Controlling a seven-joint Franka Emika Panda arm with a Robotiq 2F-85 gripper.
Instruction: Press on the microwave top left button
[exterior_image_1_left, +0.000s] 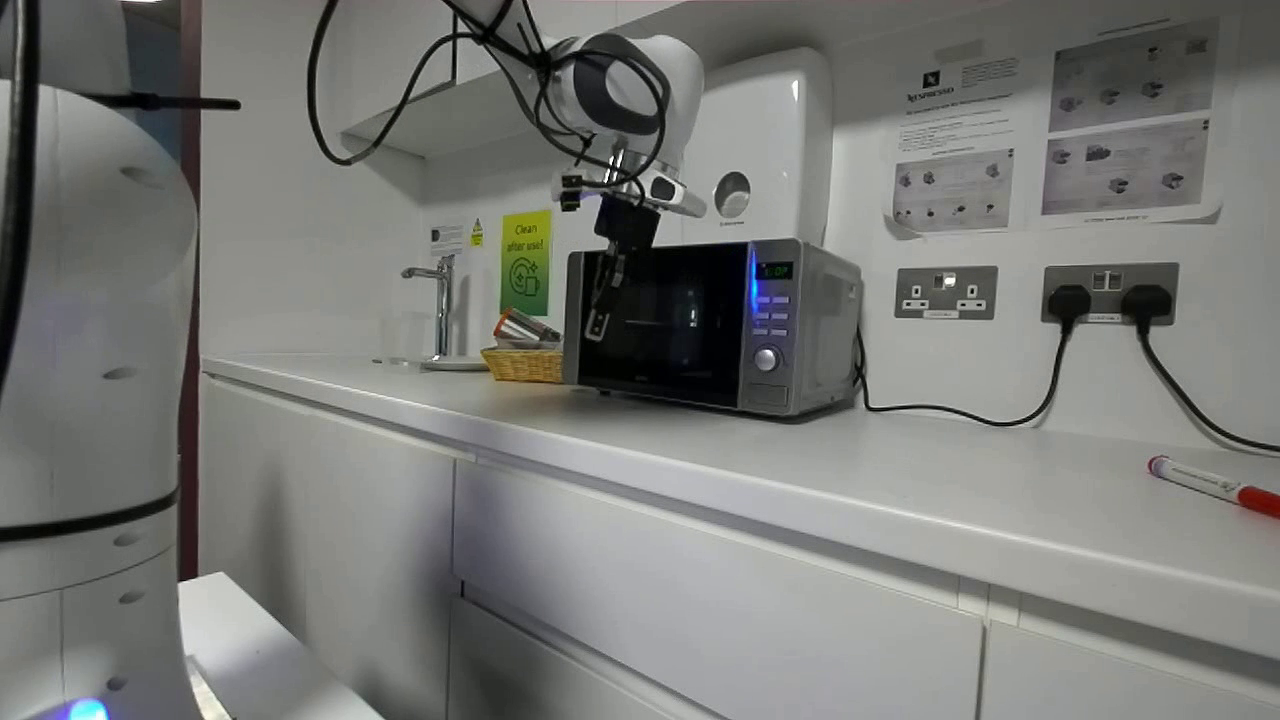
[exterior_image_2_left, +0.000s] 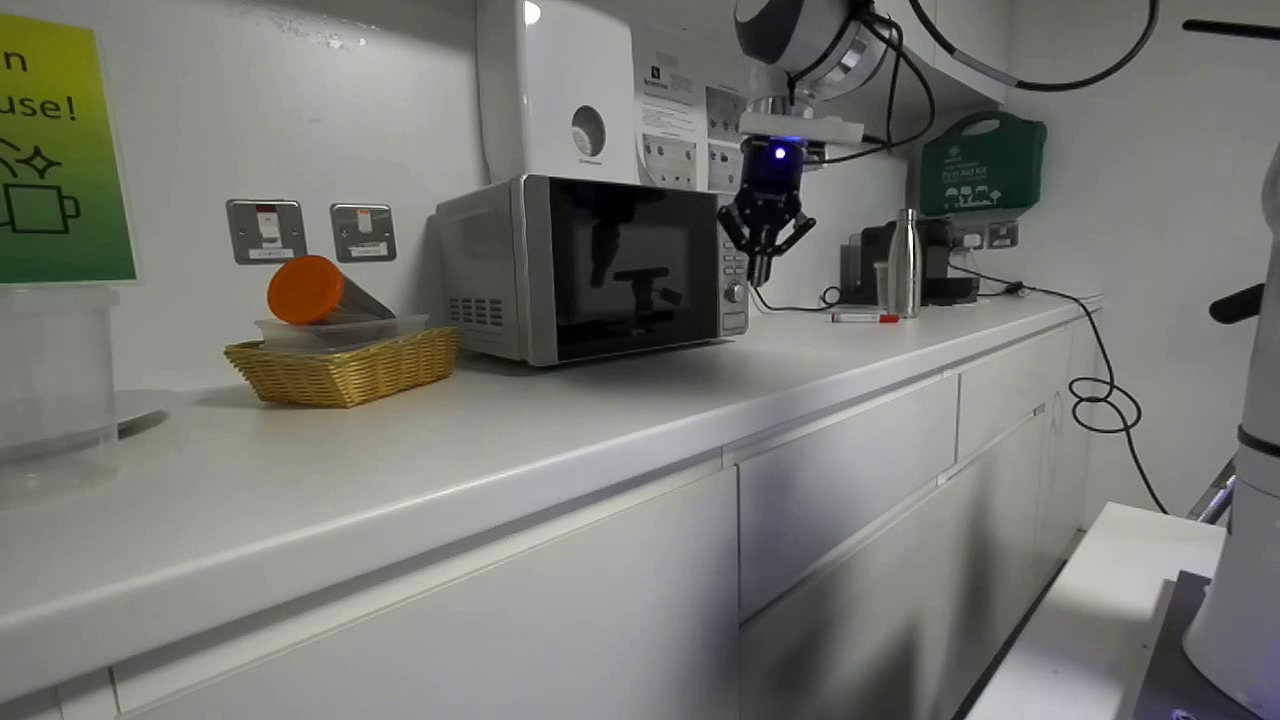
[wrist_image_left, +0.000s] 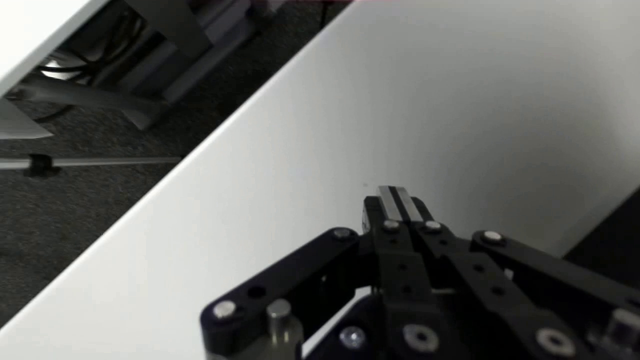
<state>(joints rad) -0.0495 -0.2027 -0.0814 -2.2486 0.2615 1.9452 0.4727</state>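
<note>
The silver-grey microwave (exterior_image_1_left: 828, 320) stands on the counter in both exterior views (exterior_image_2_left: 485, 265), its black glass door shut. Its control strip (exterior_image_1_left: 768, 340) has a lit display (exterior_image_1_left: 775, 271), several small buttons and a round knob. The top left button (exterior_image_1_left: 763, 300) lies just below the display, beside a blue light streak. My gripper (exterior_image_1_left: 597, 326) hangs fingers down, in front of the door in that view. In an exterior view the gripper (exterior_image_2_left: 760, 272) partly covers the control strip. In the wrist view the fingertips (wrist_image_left: 398, 202) are together with nothing between them, above the counter.
A white wall box (exterior_image_1_left: 765, 150) is above the microwave. A wicker basket (exterior_image_2_left: 350, 372) with containers stands beside it. A red-capped marker (exterior_image_1_left: 1215, 485) and a steel bottle (exterior_image_2_left: 905, 265) are on the counter (wrist_image_left: 280, 165). Its front edge and the floor show in the wrist view.
</note>
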